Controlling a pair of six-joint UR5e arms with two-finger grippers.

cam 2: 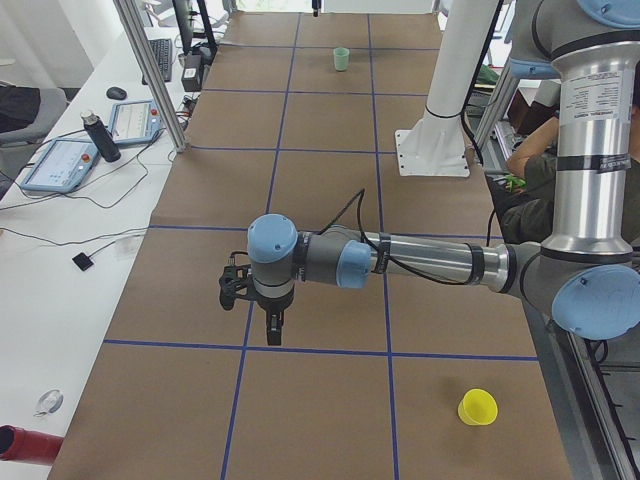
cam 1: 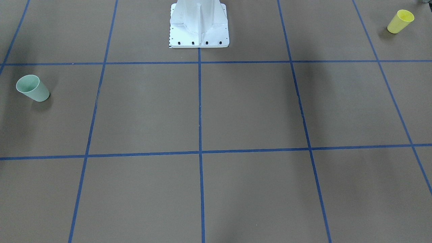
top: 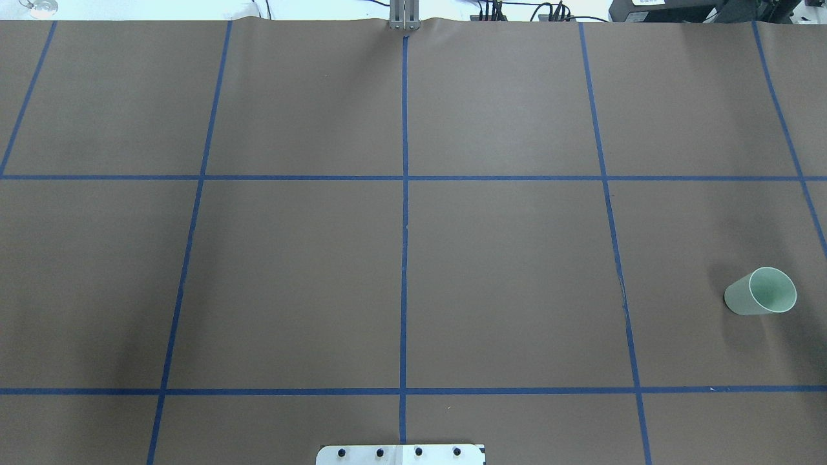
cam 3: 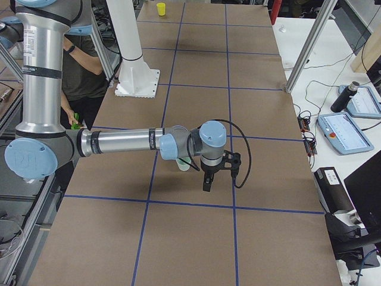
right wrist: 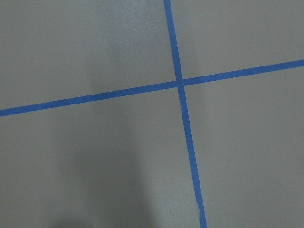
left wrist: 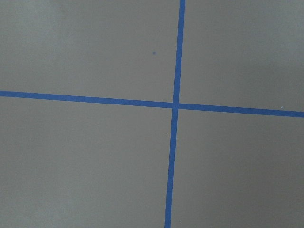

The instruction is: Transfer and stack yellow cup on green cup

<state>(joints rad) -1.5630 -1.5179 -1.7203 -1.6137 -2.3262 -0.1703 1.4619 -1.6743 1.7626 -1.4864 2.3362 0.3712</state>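
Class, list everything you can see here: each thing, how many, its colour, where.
yellow cup: one, bright yellow, upright at the table's end on the robot's left.
green cup: one, pale green, upright towards the opposite end.
table: one, brown, blue tape grid.
pedestal: one, white, mid-table at the robot's edge.
person: one, dark shirt, beside the pedestal.
left claw: one, black, above the table; state unclear.
right claw: one, black, near the green cup.

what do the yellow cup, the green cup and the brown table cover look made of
Yellow cup: probably plastic, smooth and matte; even bright colour, thin rim.
Green cup: likely the same plastic, matte; thin wall, uniform pale tint inside and out.
Table cover: seems brown paper, matte; it ripples at its far edge in the overhead view.
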